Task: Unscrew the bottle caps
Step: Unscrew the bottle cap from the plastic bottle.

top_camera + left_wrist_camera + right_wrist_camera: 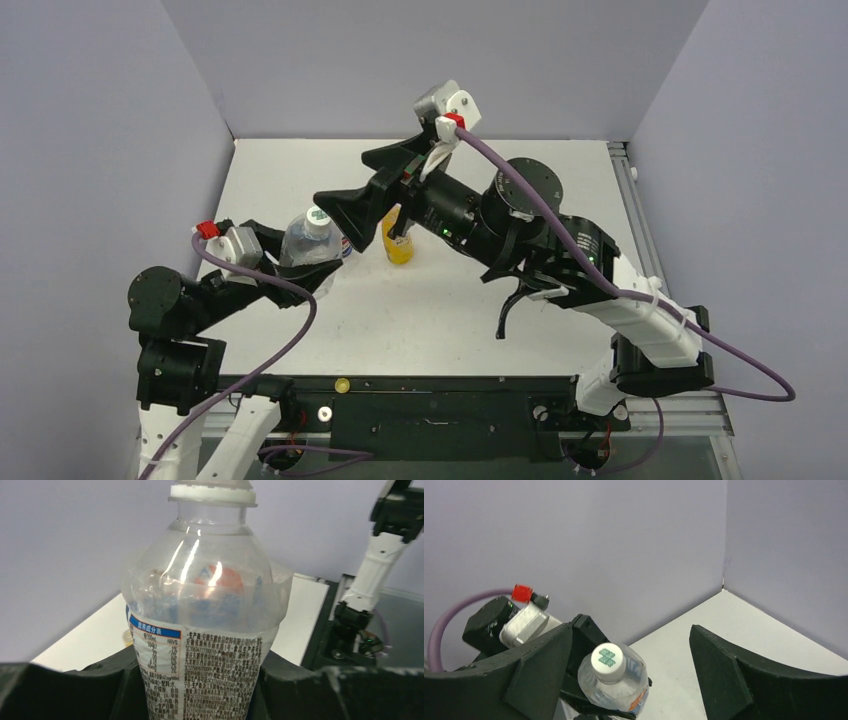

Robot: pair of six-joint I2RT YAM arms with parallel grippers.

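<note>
Left gripper (pixel 200 695) clamped on water bottle (pixel 200 605), white cap (pixel 212 492) on.
Top: bottle at table's (pixel 480 320) left, juice bottle (pixel 400 245) near. R wrist: right gripper (pixel 631 652) wide open, empty, cap still beyond fingertips; off-centre closing could shove bottle, loosen left's hold.

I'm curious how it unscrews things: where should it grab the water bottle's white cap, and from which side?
Probably the white cap by its round side wall, from the right: on that side is the roughly level right gripper, whose open fingers can straddle it, while the left gripper clamps the water bottle below.
</note>
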